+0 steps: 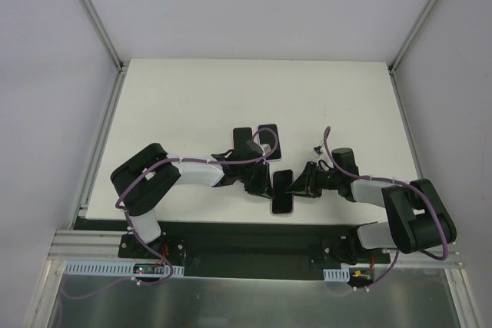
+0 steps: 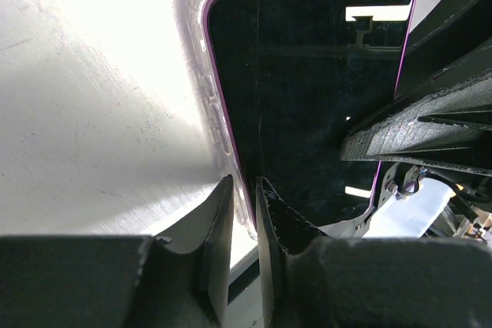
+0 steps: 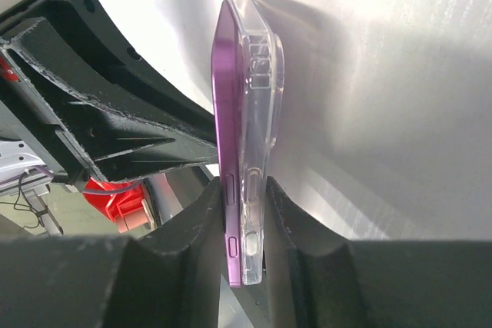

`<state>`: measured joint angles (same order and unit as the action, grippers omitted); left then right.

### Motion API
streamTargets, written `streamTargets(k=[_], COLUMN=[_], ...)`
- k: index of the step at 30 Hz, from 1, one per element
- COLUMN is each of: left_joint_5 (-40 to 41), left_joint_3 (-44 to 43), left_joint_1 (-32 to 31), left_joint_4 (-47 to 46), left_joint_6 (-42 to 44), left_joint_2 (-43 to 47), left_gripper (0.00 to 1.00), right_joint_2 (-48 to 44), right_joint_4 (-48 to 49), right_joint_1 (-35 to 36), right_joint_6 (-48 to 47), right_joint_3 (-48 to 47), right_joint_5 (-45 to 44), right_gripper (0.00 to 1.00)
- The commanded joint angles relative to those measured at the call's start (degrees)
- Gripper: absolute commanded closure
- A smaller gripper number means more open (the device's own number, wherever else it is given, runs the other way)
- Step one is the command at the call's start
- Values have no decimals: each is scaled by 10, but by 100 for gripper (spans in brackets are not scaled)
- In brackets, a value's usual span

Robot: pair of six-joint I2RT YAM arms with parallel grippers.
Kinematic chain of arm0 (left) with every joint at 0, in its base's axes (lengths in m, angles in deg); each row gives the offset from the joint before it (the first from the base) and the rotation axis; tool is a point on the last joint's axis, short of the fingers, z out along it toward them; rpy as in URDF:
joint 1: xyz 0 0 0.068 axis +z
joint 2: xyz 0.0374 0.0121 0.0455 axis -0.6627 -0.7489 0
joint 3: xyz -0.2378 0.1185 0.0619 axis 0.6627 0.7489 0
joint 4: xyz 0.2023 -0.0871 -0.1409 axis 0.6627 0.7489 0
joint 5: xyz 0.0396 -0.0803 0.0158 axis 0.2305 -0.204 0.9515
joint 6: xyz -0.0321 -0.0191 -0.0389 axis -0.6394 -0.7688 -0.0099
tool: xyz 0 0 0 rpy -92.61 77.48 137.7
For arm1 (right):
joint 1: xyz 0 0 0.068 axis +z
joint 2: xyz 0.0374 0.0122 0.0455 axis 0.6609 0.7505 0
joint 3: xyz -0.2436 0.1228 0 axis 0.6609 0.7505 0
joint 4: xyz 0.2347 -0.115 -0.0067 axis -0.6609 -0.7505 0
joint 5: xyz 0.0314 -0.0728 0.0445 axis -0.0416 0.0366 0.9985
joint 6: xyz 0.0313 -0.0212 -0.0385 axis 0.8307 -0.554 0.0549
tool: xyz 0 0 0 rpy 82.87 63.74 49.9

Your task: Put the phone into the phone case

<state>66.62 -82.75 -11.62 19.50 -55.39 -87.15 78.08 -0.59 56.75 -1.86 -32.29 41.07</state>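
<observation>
Tabletop (image 1: 192, 97) white between pale walls (image 1: 254, 5), left gripper (image 2: 242, 193) and right gripper (image 3: 244, 190) clamping phone (image 2: 307, 97) and case (image 3: 261, 74).

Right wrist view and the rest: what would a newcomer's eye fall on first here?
The purple phone, edge-on in the right wrist view with the clear case against one face, pinched by the right gripper. The left gripper pinches its opposite edge, and the two meet near the front edge of the table.
</observation>
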Motion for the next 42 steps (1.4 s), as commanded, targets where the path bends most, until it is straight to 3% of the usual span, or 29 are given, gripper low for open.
streamTargets(k=[1,2,5,21,24,25,29,31,35,39,42], left_joint_5=[-5,-4,-5,3,4,4,5,6,6,6,6], left_joint_3=[4,3,1,3,2,2,4,6,7,6,6], left_joint_1=[-9,-9,-9,-9,-10,-10,-9,-10,-9,-9,-9], left_joint_4=[-16,-15,-14,-9,-9,-9,-9,-9,-9,-9,-8], left_joint_6=[6,6,6,3,2,2,1,1,0,1,0], left_joint_2=[-2,-2,-5,-7,-8,-9,-6,-4,-2,0,1], left_gripper=[84,84,85,85,85,85,85,84,84,84,84], right_joint_2=[11,9,-3,-50,-62,-64,-66,-66,-64,-67,-77], right_joint_4=[32,31,32,28,8,5,-2,-5,-69,-88,-133], right_joint_1=[9,10,10,10,10,10,9,10,10,10,10], right_joint_6=[16,16,12,30,24,24,22,21,-19,-28,-48], right_joint_3=[-15,-14,-12,22,23,23,20,19,2,-11,-20], right_joint_5=[80,82,102,98,80,75,62,55,25,29,9], right_gripper=[92,74,56,48,55,67,93,98,99,84,60])
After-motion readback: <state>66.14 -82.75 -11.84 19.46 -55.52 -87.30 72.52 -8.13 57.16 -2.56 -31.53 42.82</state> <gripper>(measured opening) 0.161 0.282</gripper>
